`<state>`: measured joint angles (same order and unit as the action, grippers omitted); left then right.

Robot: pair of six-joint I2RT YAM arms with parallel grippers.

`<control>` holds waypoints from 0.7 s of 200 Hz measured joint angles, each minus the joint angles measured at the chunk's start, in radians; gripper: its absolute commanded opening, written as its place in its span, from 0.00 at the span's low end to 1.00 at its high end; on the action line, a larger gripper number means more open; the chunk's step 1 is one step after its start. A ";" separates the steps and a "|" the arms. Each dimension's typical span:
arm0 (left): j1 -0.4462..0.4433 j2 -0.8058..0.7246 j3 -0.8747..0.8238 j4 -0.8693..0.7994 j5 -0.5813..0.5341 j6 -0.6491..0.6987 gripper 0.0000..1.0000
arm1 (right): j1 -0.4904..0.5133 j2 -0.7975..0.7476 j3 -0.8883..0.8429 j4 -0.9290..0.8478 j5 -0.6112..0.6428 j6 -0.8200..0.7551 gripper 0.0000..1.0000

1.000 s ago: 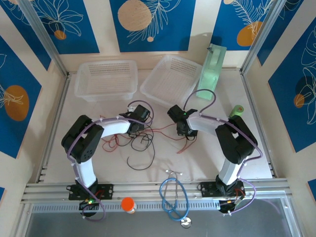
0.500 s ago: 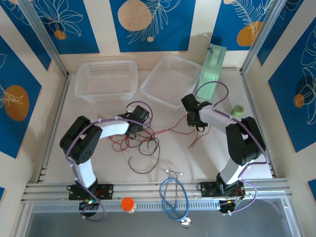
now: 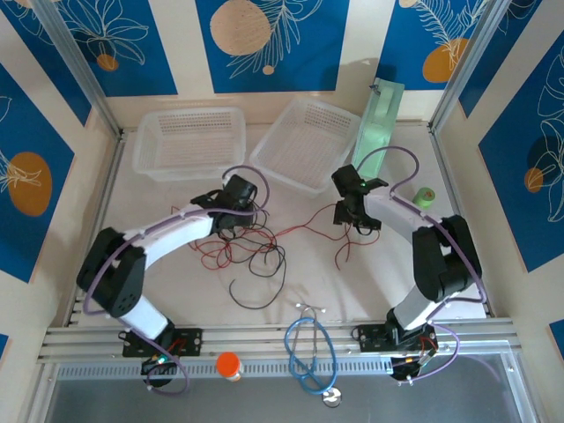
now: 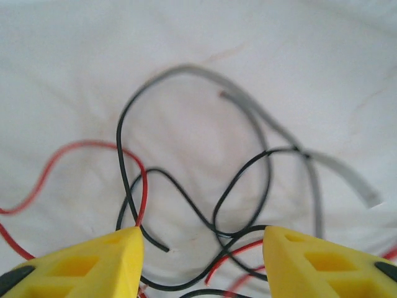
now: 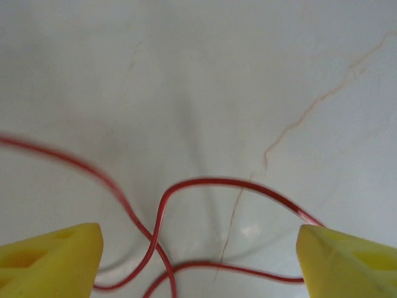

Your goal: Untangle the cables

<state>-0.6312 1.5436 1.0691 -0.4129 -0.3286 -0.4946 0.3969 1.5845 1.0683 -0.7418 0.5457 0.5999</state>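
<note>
From the top external camera, the blue stethoscope (image 3: 308, 352) lies at the near rail of the white bench (image 3: 159, 203). The cables (image 3: 251, 256), thin red and black wires in loose loops, lie on the bench just beyond the stethoscope, a little toward the left arm's side. A red strand (image 3: 308, 227) runs out of the heap toward the right arm's side, farther from the stethoscope than the loops. The left pincer (image 3: 227, 222) hangs over the heap's far edge. The right pincer (image 3: 350, 216) hangs over the red strand's outer stretch. Two clear baskets (image 3: 189, 141) sit well beyond the stethoscope, at the back.

In the left wrist camera, the left pincer (image 4: 201, 243) is released, its yellow fingertips (image 4: 105, 261) apart with nothing gripped. A black wire (image 4: 119, 143) and a red wire (image 4: 141, 186) loop and cross on the bench below.

In the right wrist camera, the right pincer (image 5: 198, 239) is released, spread wide. The red strand (image 5: 217, 181) curls on the bench between its fingertips, not pinched.
</note>
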 measured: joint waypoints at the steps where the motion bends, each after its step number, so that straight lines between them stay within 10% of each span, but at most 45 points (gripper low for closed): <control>1: 0.000 -0.006 0.003 0.000 0.002 0.004 0.59 | 0.001 -0.003 0.000 -0.002 -0.001 0.002 0.94; 75: -0.009 -0.194 0.025 -0.134 0.065 0.028 0.61 | 0.257 -0.238 0.000 -0.110 -0.135 0.049 0.94; 140: -0.127 -0.123 -0.175 -0.143 0.140 -0.055 0.60 | 0.481 -0.059 -0.026 -0.010 -0.343 0.189 0.79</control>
<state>-0.7578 1.4208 0.8936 -0.5560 -0.1883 -0.5499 0.8776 1.5253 1.0420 -0.7521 0.2031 0.7891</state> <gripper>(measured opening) 0.599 0.795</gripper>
